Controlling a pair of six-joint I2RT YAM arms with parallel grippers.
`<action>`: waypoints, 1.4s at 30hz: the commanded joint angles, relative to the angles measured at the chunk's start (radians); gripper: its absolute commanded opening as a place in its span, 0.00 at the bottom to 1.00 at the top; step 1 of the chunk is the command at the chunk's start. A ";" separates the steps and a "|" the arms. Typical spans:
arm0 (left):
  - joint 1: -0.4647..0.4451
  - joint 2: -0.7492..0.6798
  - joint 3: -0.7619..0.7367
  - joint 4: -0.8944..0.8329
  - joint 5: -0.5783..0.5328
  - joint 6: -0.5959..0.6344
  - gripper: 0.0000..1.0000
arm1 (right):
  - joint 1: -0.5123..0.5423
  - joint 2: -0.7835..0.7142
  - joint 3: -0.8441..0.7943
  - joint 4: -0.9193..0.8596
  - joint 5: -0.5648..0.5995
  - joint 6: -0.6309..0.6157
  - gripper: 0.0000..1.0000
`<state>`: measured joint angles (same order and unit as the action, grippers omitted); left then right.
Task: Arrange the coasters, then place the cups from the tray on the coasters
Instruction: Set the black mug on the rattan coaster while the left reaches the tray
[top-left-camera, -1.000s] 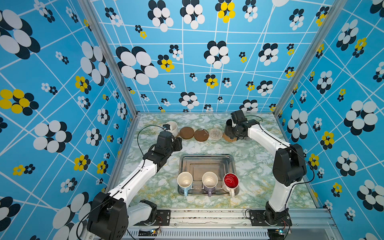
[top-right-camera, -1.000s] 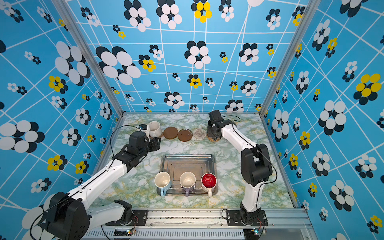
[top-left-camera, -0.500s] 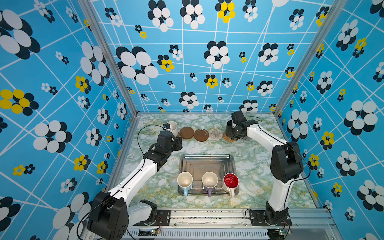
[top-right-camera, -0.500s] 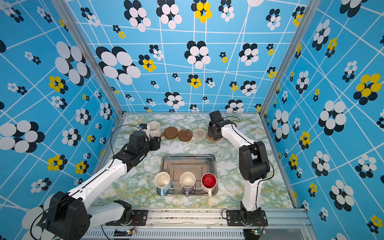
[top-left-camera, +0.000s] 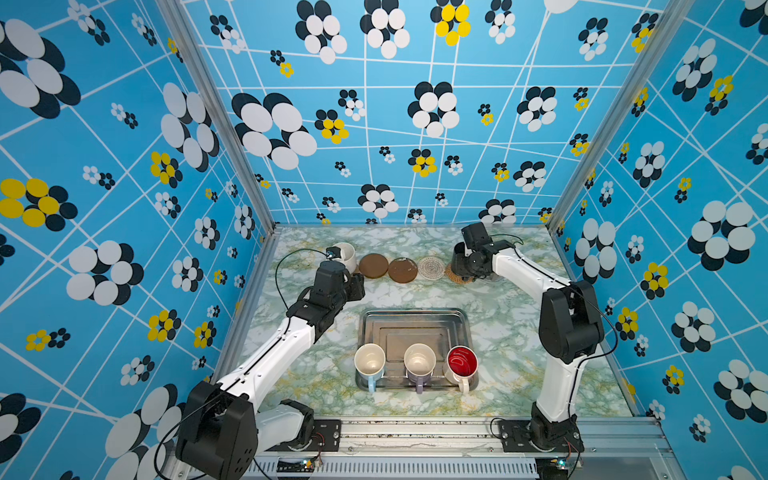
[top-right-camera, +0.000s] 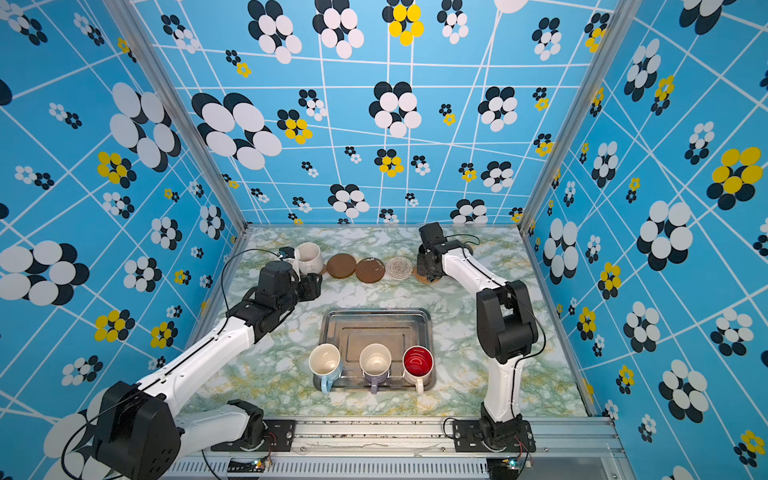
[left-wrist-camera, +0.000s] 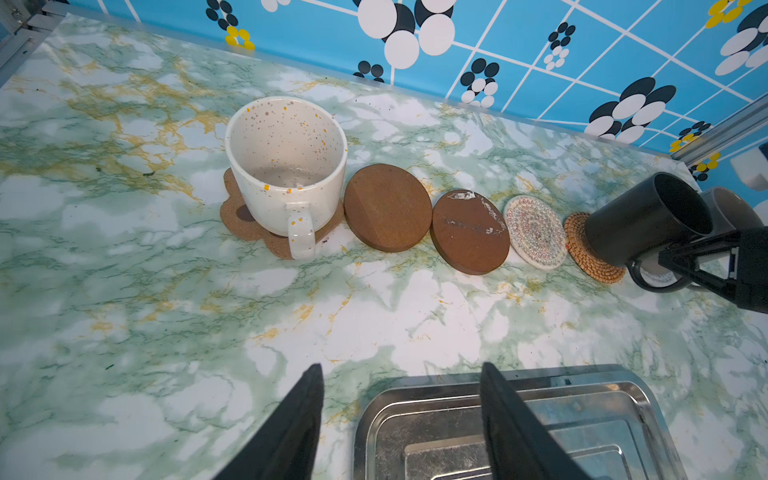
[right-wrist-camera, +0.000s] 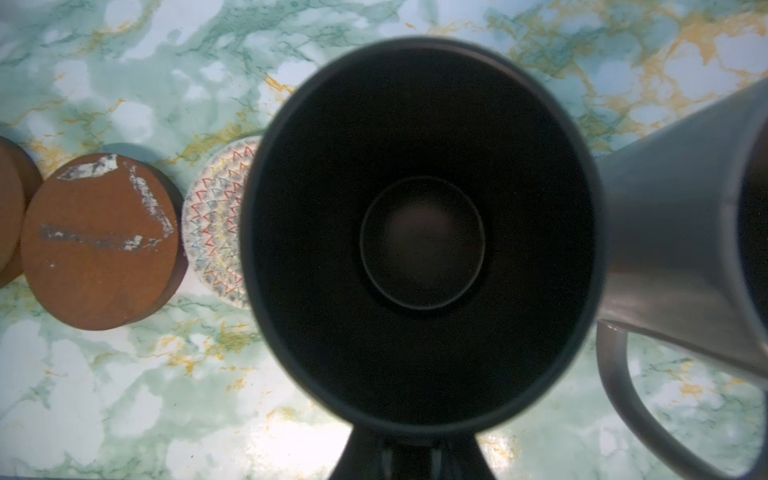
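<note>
Black mug (left-wrist-camera: 631, 224) tilted over the rattan coaster (left-wrist-camera: 582, 249) because my right hand (left-wrist-camera: 681, 259) gripped its handle, while my left hand (left-wrist-camera: 400, 368) stood open.

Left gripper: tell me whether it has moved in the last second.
No. In a top view the left gripper stays in the same spot just beyond the far left corner of the tray, jaws open as before.

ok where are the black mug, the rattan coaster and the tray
black mug (left-wrist-camera: 648, 220), left wrist view, on its outer wall
rattan coaster (left-wrist-camera: 577, 245), left wrist view, on its uncovered edge
tray (top-left-camera: 413, 332), in a top view, on its bare floor
</note>
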<state>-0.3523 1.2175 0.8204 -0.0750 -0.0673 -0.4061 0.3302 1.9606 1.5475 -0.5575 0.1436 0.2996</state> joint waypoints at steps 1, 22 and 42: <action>-0.007 0.009 0.037 -0.008 -0.012 0.010 0.61 | -0.007 -0.005 0.004 0.072 0.005 0.008 0.00; -0.010 -0.029 0.026 -0.027 -0.022 0.011 0.61 | -0.008 -0.003 -0.016 0.063 0.013 0.016 0.22; -0.029 -0.212 0.055 -0.153 0.004 -0.002 0.62 | 0.014 -0.261 -0.116 0.076 0.032 0.025 0.59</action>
<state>-0.3733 1.0393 0.8268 -0.1795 -0.0883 -0.4068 0.3332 1.7729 1.4506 -0.5041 0.1558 0.3149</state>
